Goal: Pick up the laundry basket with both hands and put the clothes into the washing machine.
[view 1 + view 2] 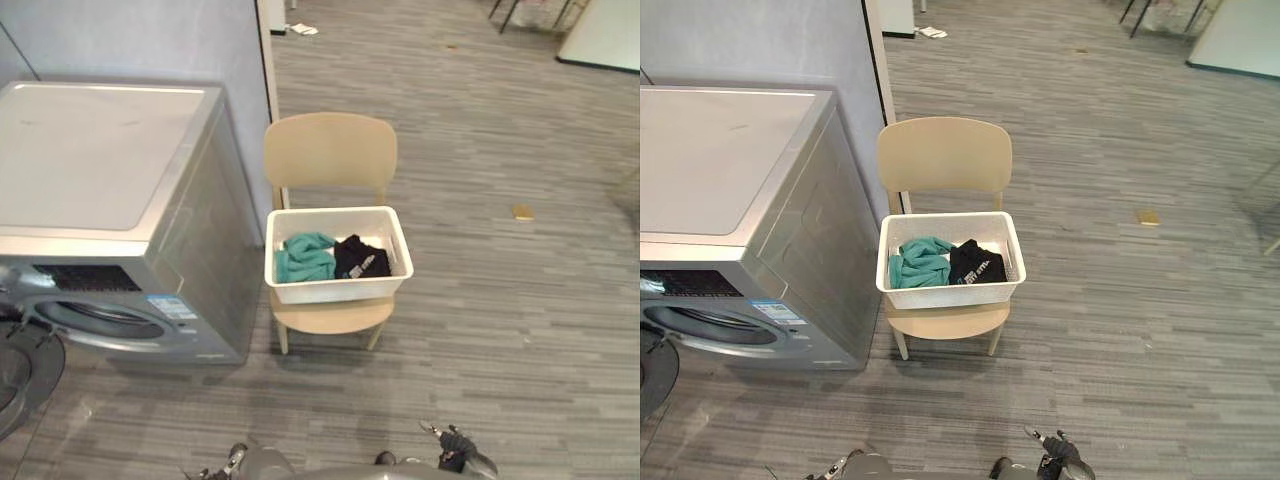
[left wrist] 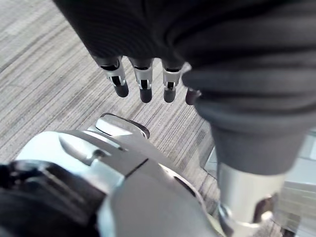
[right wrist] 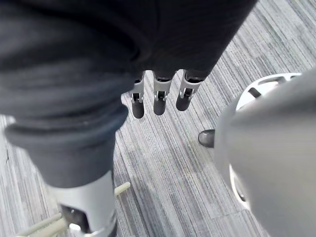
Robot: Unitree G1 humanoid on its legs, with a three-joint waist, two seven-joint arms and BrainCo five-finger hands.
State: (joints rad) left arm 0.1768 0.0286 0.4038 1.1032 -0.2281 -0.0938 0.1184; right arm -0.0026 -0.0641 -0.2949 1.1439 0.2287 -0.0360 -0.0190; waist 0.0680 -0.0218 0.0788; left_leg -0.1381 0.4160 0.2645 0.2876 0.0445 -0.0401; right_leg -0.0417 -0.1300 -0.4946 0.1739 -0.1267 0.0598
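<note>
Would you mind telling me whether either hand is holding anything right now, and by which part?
Nothing is held. The left hand and right hand hang open over the floor; the laundry basket sits untouched on the chair.

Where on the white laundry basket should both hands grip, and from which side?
Likely the short-end rims of the basket, left hand on one, right hand on the other, approaching from the front: its long side faces the robot, and the chair back blocks the far side.
</note>
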